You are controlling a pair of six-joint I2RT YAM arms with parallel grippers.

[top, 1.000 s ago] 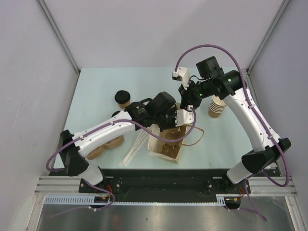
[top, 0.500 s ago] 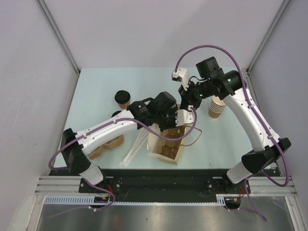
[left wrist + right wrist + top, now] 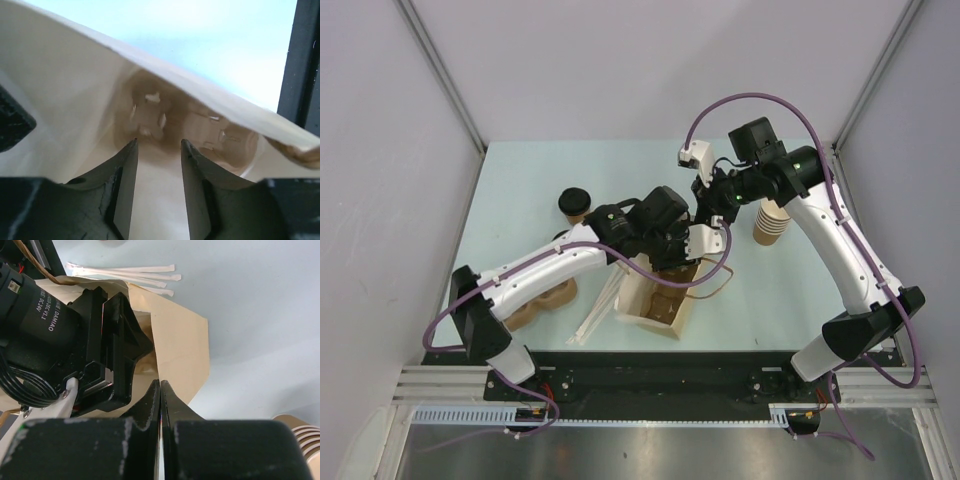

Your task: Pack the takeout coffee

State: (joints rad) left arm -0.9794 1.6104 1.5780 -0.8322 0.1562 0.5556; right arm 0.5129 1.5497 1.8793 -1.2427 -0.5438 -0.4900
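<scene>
Top external view: coffee (image 3: 575, 203) waits unpacked on the worktop (image 3: 520, 170); left claw (image 3: 159, 144), half open and empty, reaches into the bag (image 3: 634, 300), whose rim the right claw (image 3: 160, 384) pinches.

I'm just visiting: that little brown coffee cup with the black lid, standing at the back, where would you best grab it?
Probably around the brown paper wall of the coffee cup, just below the lid, coming in level from the side. It stands upright, so the round wall is easy to reach. The wider lid would likely stop a grip slipping upward, while its flat top offers nothing to pinch.
</scene>
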